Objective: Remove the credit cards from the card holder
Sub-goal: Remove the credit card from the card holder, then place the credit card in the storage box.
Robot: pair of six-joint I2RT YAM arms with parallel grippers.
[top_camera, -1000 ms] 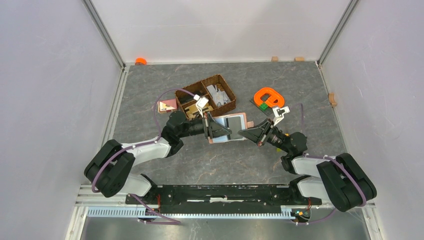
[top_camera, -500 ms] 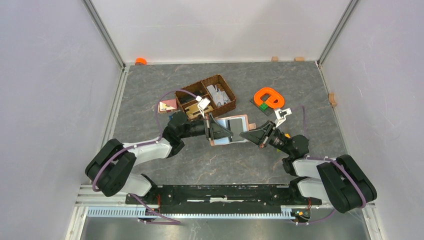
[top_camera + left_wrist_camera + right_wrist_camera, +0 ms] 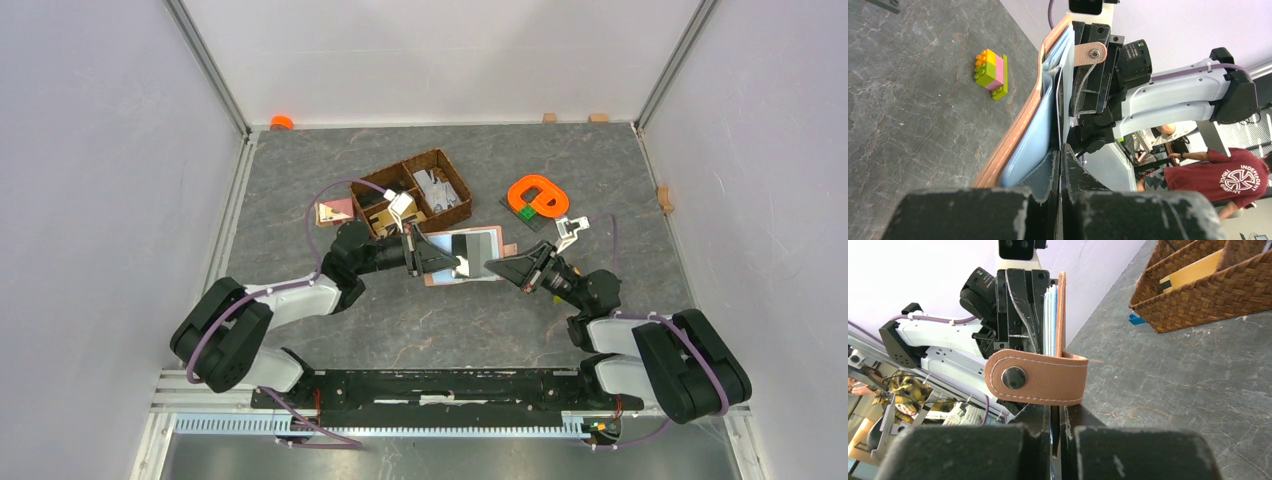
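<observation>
Though bolted well apart at the near edge, reach inward with elbows bent and meet tip to tip over the middle of the table point(image 3: 400, 320). Clamps the left end of the card holder point(image 3: 475, 250) in the left gripper point(image 3: 452, 262), jaws squeezed tight on a thin inner sleeve. Pinches the opposite, snap-tab end with the right gripper point(image 3: 492, 268), likewise clenched on a thin edge; cannot tell whether card or wall. Holds the holder opened and roughly flat between both, near the wicker basket point(image 3: 440, 160). Shows from above a pale blue face with a dark grey block across it. Reveals in the right wrist view the pale blue sleeves, edges stacked against the tan panel, inside the holder. Catches in the left wrist view a stack of toy bricks point(image 3: 992, 74) on the table beyond.
</observation>
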